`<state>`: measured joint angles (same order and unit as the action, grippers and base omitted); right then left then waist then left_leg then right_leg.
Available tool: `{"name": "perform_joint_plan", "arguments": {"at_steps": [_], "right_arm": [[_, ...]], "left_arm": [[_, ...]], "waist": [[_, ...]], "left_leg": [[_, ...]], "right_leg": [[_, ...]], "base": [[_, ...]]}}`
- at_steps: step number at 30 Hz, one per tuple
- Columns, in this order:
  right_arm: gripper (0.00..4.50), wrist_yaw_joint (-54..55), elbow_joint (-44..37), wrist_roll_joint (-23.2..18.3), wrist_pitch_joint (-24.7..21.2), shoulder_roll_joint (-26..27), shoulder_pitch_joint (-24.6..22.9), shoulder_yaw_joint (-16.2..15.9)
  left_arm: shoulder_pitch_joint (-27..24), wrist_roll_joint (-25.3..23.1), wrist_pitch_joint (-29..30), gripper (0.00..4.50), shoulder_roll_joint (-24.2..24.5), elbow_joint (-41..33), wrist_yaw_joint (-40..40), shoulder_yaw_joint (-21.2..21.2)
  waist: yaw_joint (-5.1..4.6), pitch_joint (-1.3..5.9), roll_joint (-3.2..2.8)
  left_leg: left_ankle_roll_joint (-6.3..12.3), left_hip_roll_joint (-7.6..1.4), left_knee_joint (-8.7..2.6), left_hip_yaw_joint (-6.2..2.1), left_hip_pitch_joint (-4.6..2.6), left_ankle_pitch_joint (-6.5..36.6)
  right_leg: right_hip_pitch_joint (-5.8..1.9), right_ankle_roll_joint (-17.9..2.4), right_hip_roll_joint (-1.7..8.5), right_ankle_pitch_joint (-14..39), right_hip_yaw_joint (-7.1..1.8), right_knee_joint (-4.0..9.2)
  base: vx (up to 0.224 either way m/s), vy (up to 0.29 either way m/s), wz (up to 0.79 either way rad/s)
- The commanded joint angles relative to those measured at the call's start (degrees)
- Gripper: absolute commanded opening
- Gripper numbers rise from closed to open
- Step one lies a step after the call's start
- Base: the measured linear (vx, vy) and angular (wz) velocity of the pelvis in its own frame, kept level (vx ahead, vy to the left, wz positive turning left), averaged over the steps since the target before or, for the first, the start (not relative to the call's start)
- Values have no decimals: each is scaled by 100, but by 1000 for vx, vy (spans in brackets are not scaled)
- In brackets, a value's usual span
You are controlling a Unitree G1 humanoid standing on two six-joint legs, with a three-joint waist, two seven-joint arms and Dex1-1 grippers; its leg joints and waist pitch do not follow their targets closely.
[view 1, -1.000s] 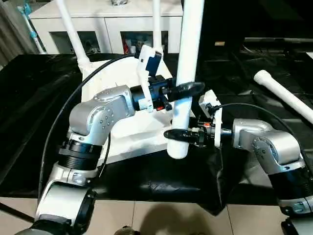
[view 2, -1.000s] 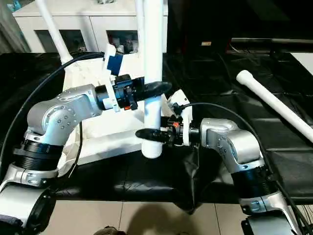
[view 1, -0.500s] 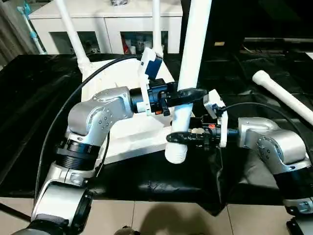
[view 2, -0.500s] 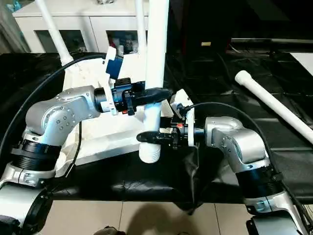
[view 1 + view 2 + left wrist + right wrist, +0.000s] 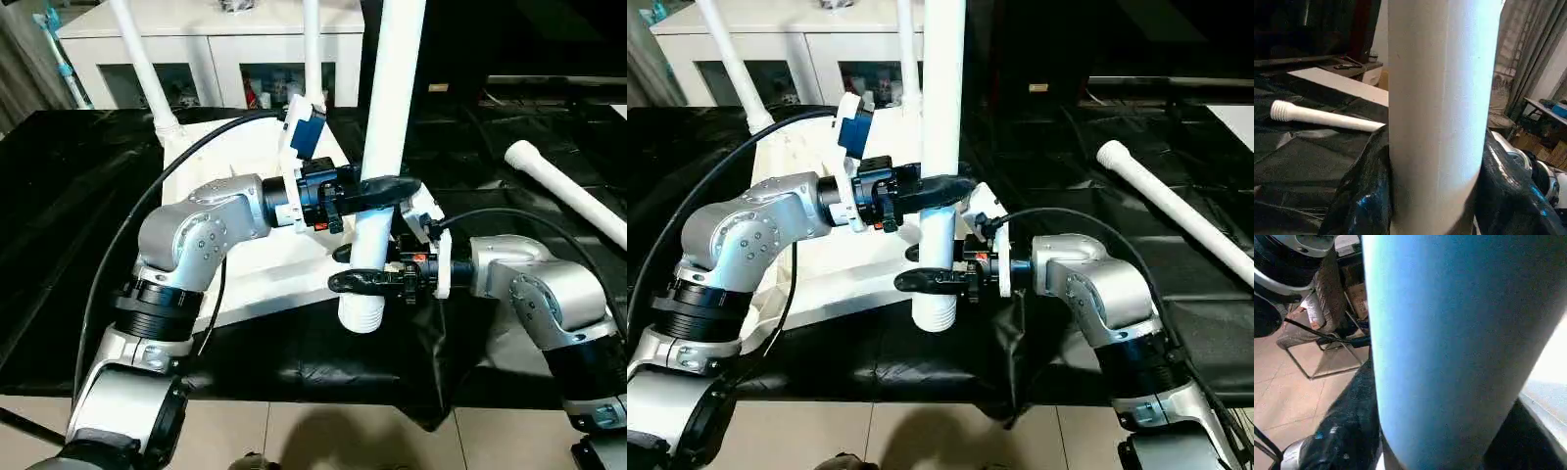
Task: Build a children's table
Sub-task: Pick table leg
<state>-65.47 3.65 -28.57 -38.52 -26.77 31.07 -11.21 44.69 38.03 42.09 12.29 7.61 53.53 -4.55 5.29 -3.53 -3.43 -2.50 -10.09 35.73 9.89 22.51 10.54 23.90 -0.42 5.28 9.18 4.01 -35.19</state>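
Both the left pincer [image 5: 377, 188] and right pincer [image 5: 364, 281] clamp the upright leg [image 5: 384, 147].

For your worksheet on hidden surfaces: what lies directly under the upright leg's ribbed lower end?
Under the upright leg, held by both claws, left claw and right claw, lies the black sheet beside the tabletop. The near corner socket is covered.

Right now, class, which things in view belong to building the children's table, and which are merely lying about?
Belonging to the job:
- tabletop
- held leg, gripped by left hand and right hand
- spare leg
- two fitted legs

Lying about:
- white cabinet
- black sheet
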Motion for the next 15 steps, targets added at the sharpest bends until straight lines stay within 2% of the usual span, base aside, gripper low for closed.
{"name": "perform_joint_plan", "arguments": {"at_steps": [1,10,12,15], "right_arm": [[197,-36,18,-6,53,-32,14,39],[184,-53,-62,-23,-27,-71,-41,44],[240,-57,-84,-72,-108,-72,-40,59],[264,-3,-61,58,-4,-126,-36,27]], "left_arm": [[17,27,18,182,36,-106,39,99],[43,20,-2,181,76,-43,88,114],[47,24,-5,181,82,-38,87,115],[46,26,0,181,97,-44,107,106]], "waist": [[16,481,134],[20,487,120],[19,485,119],[20,486,120]], "left_leg": [[332,-204,-376,-57,-62,673],[346,-203,-371,-59,-63,634],[349,-201,-372,-60,-61,646],[335,-204,-374,-60,-64,646]], "right_leg": [[-368,-1194,265,1430,-208,390],[-374,-1218,265,1356,-206,381],[-376,-1223,263,1363,-205,382],[-373,-1217,260,1361,-205,381]], "base": [[0,0,0],[0,0,0],[0,0,0],[0,0,0]]}}
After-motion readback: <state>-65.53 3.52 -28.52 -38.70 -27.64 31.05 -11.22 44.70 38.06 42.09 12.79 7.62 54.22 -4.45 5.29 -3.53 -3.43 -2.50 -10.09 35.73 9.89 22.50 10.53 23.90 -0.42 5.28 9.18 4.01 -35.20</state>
